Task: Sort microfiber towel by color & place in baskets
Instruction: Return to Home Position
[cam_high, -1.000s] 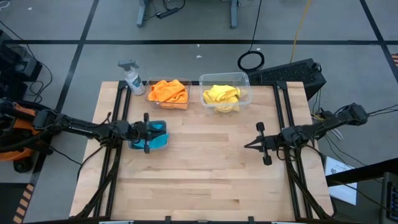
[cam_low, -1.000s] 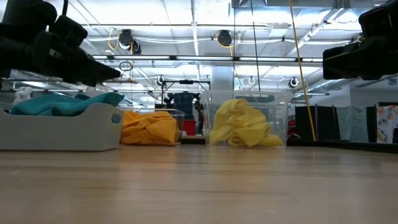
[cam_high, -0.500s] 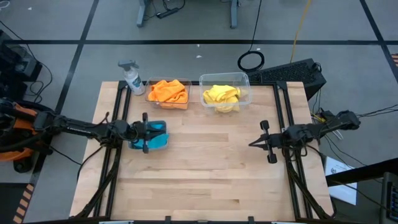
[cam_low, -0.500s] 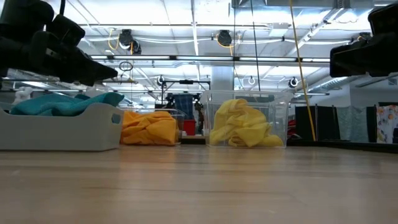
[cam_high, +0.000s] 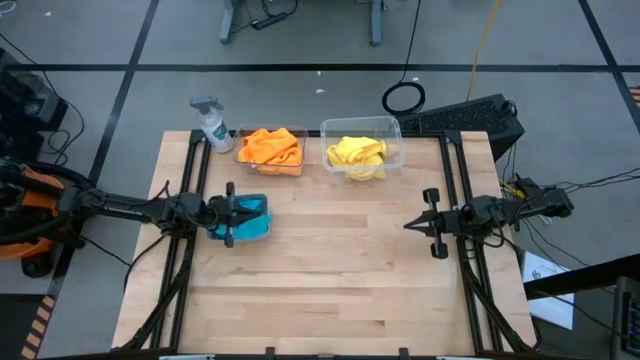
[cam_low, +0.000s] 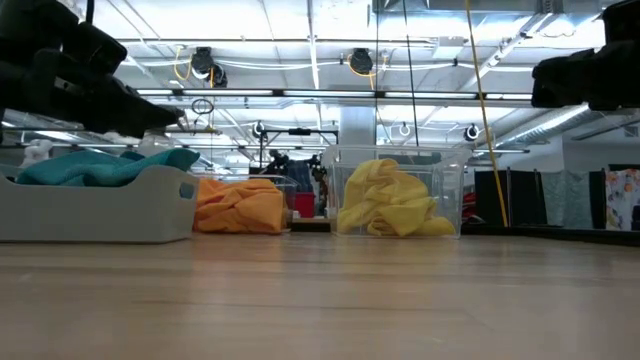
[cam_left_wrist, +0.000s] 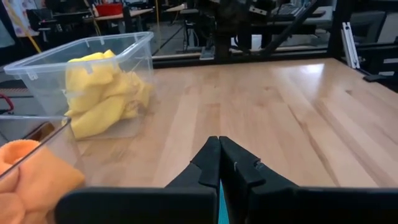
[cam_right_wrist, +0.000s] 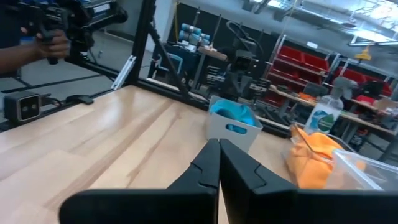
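Observation:
Three baskets stand on the table. The far-left one (cam_high: 270, 150) holds orange microfiber towel (cam_low: 240, 205). Right of it, a clear one (cam_high: 362, 128) holds yellow towel (cam_high: 357, 152). A third (cam_low: 100, 215), near the left edge, holds blue towel (cam_high: 258, 226). My left gripper (cam_high: 252, 212) hangs shut over the blue towel's basket, pointing toward the table's right, with nothing in it (cam_left_wrist: 219, 140). My right gripper (cam_high: 405, 224) is shut and bare near the right edge, pointing left above the table (cam_right_wrist: 219, 142).
A white spray bottle (cam_high: 213, 125) stands at the far left corner beside the orange towel's basket. The wooden tabletop (cam_high: 330, 270) stretches bare between the two grippers and toward the near edge. A person's hand (cam_right_wrist: 53, 43) shows beyond the table in the right wrist view.
My right gripper has drawn back toward the table's right edge, staying shut and empty. The towels and baskets have not moved.

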